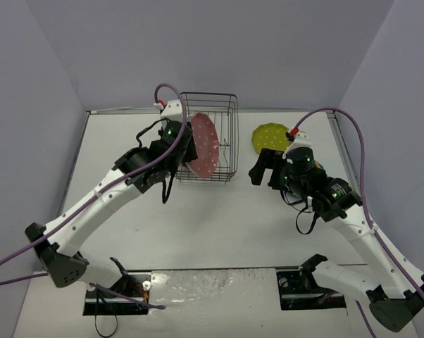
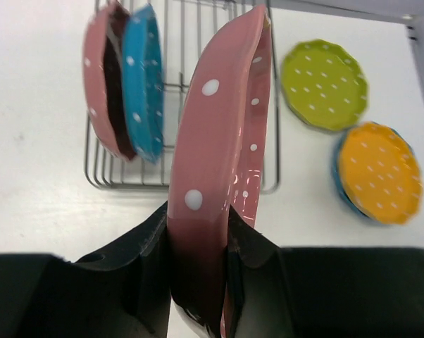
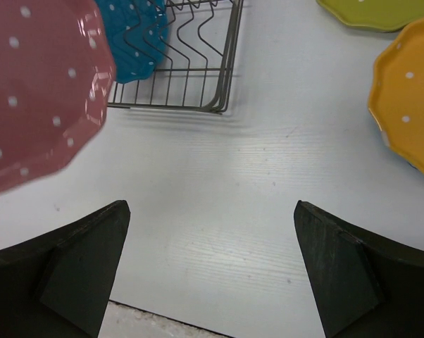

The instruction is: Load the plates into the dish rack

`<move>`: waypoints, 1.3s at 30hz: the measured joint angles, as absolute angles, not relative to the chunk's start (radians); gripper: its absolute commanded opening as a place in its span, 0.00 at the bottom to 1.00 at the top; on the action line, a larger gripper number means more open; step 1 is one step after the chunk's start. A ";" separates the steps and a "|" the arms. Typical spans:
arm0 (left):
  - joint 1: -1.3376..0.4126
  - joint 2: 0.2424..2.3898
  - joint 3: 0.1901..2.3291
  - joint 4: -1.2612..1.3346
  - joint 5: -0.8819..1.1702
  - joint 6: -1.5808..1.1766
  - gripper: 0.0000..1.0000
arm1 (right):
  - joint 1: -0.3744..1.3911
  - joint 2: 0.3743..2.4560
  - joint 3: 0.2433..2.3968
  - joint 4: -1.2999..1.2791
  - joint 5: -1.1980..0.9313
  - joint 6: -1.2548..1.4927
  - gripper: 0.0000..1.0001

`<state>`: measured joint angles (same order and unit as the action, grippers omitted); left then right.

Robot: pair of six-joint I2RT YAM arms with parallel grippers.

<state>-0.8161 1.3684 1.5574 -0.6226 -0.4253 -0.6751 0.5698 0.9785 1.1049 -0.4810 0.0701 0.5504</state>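
My left gripper (image 2: 201, 243) is clamped on the rim of the held pink plate (image 2: 222, 120), which stands on edge at the dish rack (image 2: 184, 42). Racked upright are a second pink plate (image 2: 98, 84) and a blue plate (image 2: 143, 81). My right gripper (image 3: 210, 211) is spread wide (nothing between its fingers) over the table (image 3: 219, 176). The lime green plate (image 2: 325, 83) and the orange plate (image 2: 377, 172) lie beside the rack.

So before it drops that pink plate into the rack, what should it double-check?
1. Grip: ok. The left gripper clamps the held pink plate by its rim, on edge.
2. Free slot: ok. The dish rack has bare wires right of the racked pink plate and blue plate.
3. Plate lined up between prongs: cannot tell.
4. Right gripper: ok, open, empty, over the table.
5. Waiting plates: ok. The lime green plate and orange plate lie aside.
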 measured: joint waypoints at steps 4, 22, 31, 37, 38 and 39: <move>-0.709 1.561 1.736 -0.661 -0.433 -0.509 0.00 | 0.570 0.979 1.105 -0.493 0.096 0.516 1.00; -0.635 2.135 2.247 -0.672 -0.495 -0.189 0.00 | 0.556 0.981 1.105 -0.498 0.139 0.469 1.00; -0.633 2.128 2.204 -0.644 -0.545 -0.195 0.00 | 0.548 0.994 1.101 -0.498 0.150 0.466 1.00; -0.634 2.123 2.179 -0.631 -0.551 -0.193 0.00 | 0.545 1.000 1.095 -0.499 0.151 0.464 1.00; -0.633 2.123 2.179 -0.631 -0.551 -0.192 0.00 | 0.544 1.000 1.095 -0.499 0.151 0.463 1.00; -0.632 2.123 2.179 -0.630 -0.551 -0.192 0.00 | 0.544 1.001 1.095 -0.499 0.151 0.463 1.00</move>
<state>-0.6321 2.1231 2.1788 -0.6301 -0.5514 -0.1918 0.5435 1.0011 1.0954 -0.4988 0.1512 0.4626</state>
